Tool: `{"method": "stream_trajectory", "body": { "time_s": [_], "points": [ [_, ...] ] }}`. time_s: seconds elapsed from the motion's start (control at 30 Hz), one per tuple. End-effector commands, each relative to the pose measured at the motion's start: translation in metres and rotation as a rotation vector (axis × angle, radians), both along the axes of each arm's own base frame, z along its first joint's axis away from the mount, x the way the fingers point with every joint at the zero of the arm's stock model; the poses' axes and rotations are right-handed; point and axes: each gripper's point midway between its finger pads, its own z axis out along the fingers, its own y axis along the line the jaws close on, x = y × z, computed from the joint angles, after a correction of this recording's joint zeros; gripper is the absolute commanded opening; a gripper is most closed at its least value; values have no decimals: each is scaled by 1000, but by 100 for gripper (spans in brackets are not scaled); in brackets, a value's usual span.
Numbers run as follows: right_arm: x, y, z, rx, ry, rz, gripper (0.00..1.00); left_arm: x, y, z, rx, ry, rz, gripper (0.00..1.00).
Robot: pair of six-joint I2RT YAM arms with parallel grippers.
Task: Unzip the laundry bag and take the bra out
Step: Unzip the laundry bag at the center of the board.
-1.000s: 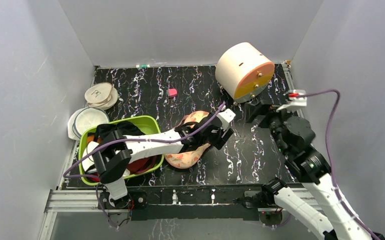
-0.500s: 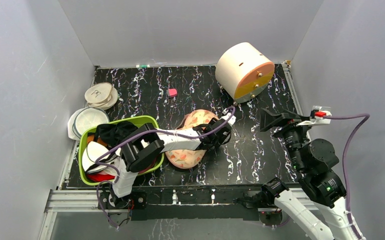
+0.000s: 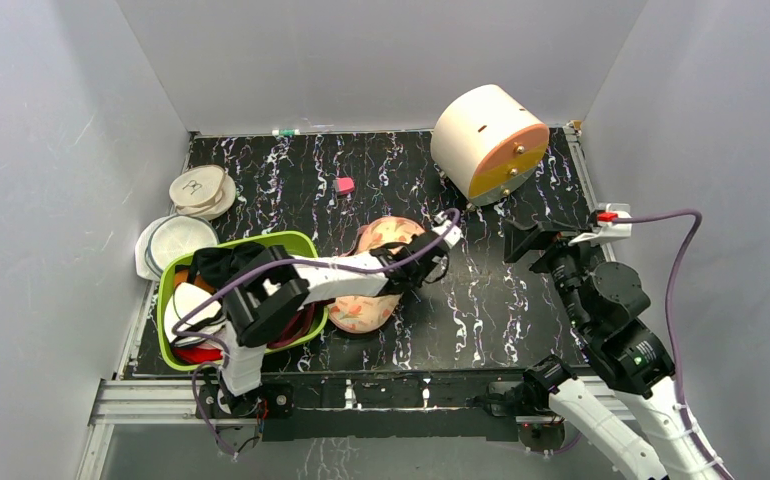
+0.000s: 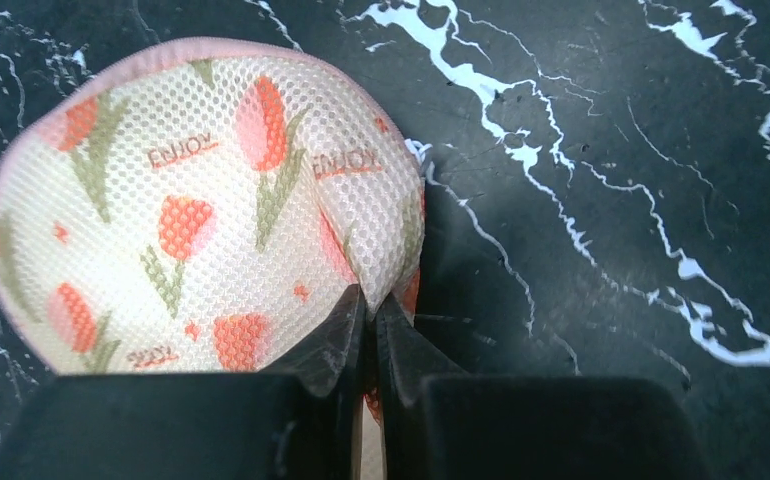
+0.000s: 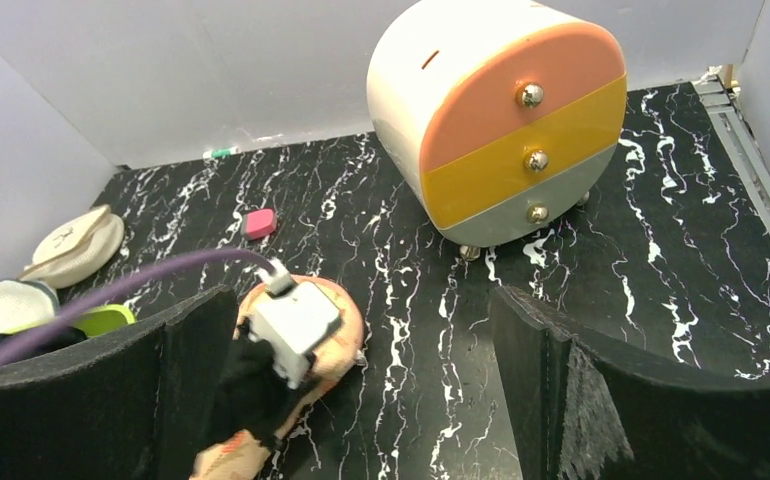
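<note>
Looking like a robotics lab test cell, not a home. Sitting boxed in by plain grey panel walls point(image 3: 381, 60) on three sides. Resting on a black marble-patterned tabletop point(image 3: 501, 310) edged by an aluminium rail point(image 3: 151, 400). Trailing purple cables point(image 3: 656, 215) off two white arms point(image 3: 336, 278) bolted at the near edge. Staging household props: a laundry bag point(image 3: 359, 312), a lime-green basin point(image 3: 271, 238), a rounded drawer unit point(image 3: 481, 135).

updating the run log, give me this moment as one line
left claw: shut on laundry bag edge | right claw: open, apart from laundry bag | zipper state: cannot tell
</note>
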Motion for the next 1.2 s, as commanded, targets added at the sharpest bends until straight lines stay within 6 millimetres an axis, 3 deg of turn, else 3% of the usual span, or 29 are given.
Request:
{"method": "stream_trajectory", "body": {
  "time_s": [0.0, 0.1, 0.2, 0.3, 0.4, 0.47, 0.57, 0.63, 0.77, 1.03, 1.17],
  "points": [
    [14, 4, -2, -16, 0, -20, 98, 7, 9, 64, -154, -8, -85, 0],
    [25, 6, -15, -14, 44, -45, 98, 8, 16, 84, -215, -8, -104, 0],
    [40, 2, -35, -20, 123, -123, 96, 12, 28, 92, -265, -25, -93, 0],
    [59, 13, -60, -78, 210, -127, 93, 18, 38, 98, -298, -40, -63, 0],
    [76, 38, -88, -131, 278, -33, 92, 20, 40, 104, -319, -60, -58, 0],
    [84, 66, -103, -158, 298, 119, 91, 20, 39, 106, -328, -63, -62, 0],
    [87, 104, -122, -153, 285, 375, 89, 18, 38, 111, -334, -67, -77, 0],
    [88, 116, -135, -130, 281, 491, 84, 17, 39, 115, -342, -73, -83, 0],
    [89, 119, -148, -47, 250, 601, 64, 12, 35, 122, -365, -73, -122, 0],
    [84, 122, -162, -38, 128, 666, 56, 3, 31, 132, -387, -70, -162, 0],
    [85, 128, -160, -47, 76, 701, 52, -2, 27, 132, -387, -68, -181, 0]
  ]
}}
